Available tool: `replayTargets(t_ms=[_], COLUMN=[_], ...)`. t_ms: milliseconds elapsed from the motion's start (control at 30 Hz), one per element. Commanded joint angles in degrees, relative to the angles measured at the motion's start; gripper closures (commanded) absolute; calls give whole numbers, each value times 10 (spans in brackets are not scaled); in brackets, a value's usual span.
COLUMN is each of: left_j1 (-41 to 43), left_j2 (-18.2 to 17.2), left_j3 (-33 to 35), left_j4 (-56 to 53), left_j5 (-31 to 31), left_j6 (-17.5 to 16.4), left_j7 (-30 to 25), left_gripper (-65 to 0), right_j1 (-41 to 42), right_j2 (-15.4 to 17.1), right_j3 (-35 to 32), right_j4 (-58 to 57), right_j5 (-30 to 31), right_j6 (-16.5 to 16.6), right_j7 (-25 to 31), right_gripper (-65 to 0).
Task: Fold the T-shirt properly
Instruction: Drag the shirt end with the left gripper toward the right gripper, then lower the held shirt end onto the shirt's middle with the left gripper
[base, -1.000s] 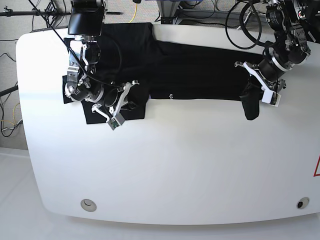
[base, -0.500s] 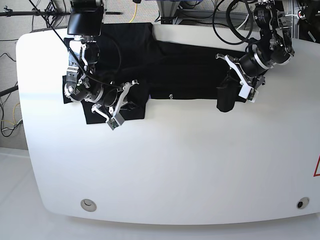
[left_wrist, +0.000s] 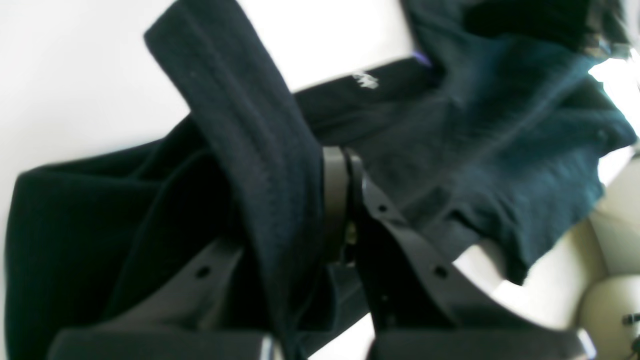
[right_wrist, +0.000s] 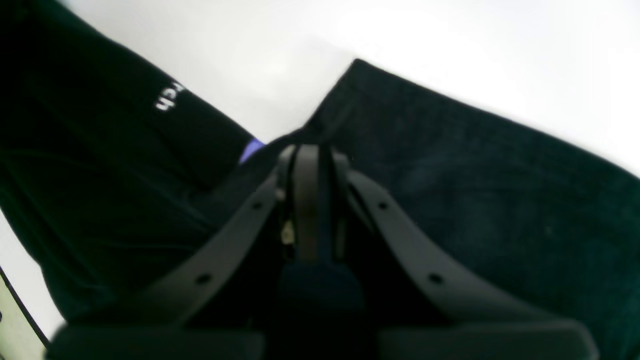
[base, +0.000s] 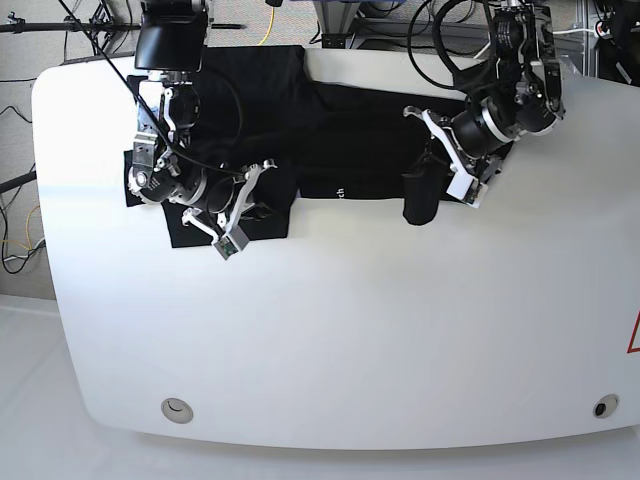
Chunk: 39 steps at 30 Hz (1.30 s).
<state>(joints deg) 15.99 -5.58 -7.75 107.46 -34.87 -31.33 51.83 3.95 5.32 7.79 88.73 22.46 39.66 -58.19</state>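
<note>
My right gripper (base: 243, 213): at the left of the base view, raised above the cloth; in the right wrist view (right_wrist: 312, 165) my two dark fingers are pressed together with nothing held between them
Large black short-sleeved cloth T-shirt (base: 350, 140): lying across the far half of the table, spread from my right gripper over to my left one; its left end is bunched in layers under my right arm
White lettering (base: 341, 192): small, on the shirt's near edge, between my two grippers; it also shows in the right wrist view (right_wrist: 169, 97), with a sliver of purple print (right_wrist: 251, 148) just beside my fingers
My left gripper (base: 447, 165): at the right of the base view, raised above the shirt; in the left wrist view (left_wrist: 320, 200) my fingers are clamped on a thick band of black cloth
Lifted flap (base: 420, 198): hangs down from my left gripper, its lower end at the shirt's near edge
White oval table (base: 350, 340): bare in front of the shirt
</note>
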Motion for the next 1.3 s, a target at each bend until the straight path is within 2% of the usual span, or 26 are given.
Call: replayTargets(t_ms=[0, 367, 767, 1267], left_j1=[-6, -4, -10, -20], left_j2=[-1, 7, 31, 28], left_j3=[2, 13, 13, 82], left_j4=[10, 5, 3, -40], left_j5=[-15, -13, -13, -11], left_j6=[-2, -1, 1, 15], left_j7=[-11, -17, -17, -38], left_gripper=[0, 0, 0, 0], right_j1=[11, 11, 11, 12], right_j2=[3, 4, 4, 4], right_j3=[1, 3, 0, -1], right_j4=[14, 10, 9, 5], right_j5=[7, 6, 8, 7], right_j6=[3, 3, 3, 2], right_j7=[8, 8, 9, 13], right_gripper=[-30, -31, -31, -31])
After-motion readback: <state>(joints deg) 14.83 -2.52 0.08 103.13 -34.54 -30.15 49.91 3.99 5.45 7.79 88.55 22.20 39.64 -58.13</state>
